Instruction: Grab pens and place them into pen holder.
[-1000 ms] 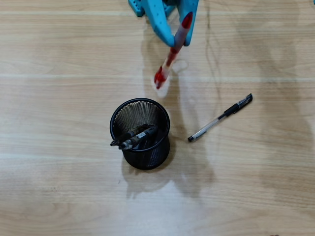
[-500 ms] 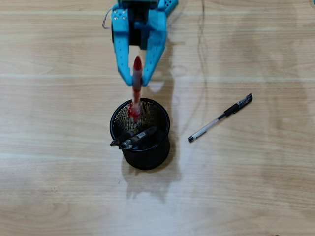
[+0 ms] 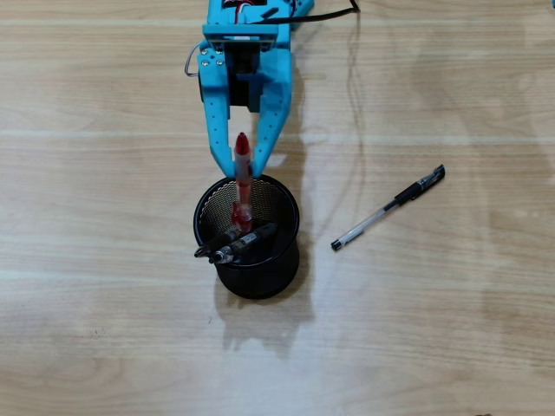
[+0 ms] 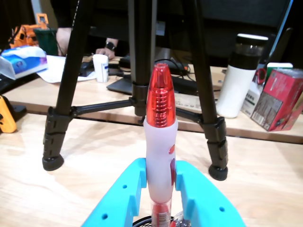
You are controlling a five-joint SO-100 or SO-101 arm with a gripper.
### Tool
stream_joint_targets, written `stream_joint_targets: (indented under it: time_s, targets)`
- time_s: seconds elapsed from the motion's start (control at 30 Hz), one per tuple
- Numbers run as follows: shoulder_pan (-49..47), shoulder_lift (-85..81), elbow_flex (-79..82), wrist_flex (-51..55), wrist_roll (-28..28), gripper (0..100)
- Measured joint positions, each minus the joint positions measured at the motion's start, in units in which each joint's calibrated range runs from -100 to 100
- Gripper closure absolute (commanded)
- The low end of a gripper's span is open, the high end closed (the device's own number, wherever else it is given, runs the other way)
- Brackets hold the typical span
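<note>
In the overhead view my blue gripper (image 3: 243, 165) hangs just behind the pen holder (image 3: 260, 276), a black mesh cup. It is shut on a red-and-clear pen (image 3: 240, 186), which stands nearly upright with its lower end inside the cup. Two black pens (image 3: 236, 243) lean in the holder, their tips over its left rim. Another black-and-clear pen (image 3: 388, 208) lies slanted on the wood to the right. The wrist view shows the red pen (image 4: 160, 142) clamped between both fingers of the gripper (image 4: 160, 172), with the holder's rim (image 4: 142, 221) just below.
A black cable (image 3: 354, 78) sticks out to the right from the arm. In the wrist view black tripod legs (image 4: 215, 137) stand on the table ahead. Behind them are a white bottle (image 4: 236, 80) and a red box (image 4: 283, 99).
The gripper carried the red pen from the upper right to above the holder, turning it upright. In the last half second the pen sank lower into the cup.
</note>
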Motion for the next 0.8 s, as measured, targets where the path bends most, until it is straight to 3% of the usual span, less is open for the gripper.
stream_joint_targets:
  time_s: [0.47, 0.57, 0.7, 0.8]
  targets:
    - [-2.76, 0.00, 0.00, 0.00, -0.31, 88]
    - [-3.72, 0.00, 0.00, 0.86, -0.31, 94]
    - [-5.43, -2.63, -0.09, 11.05, 1.35, 97]
    - [-5.62, -5.86, -1.69, 25.90, 2.29, 97]
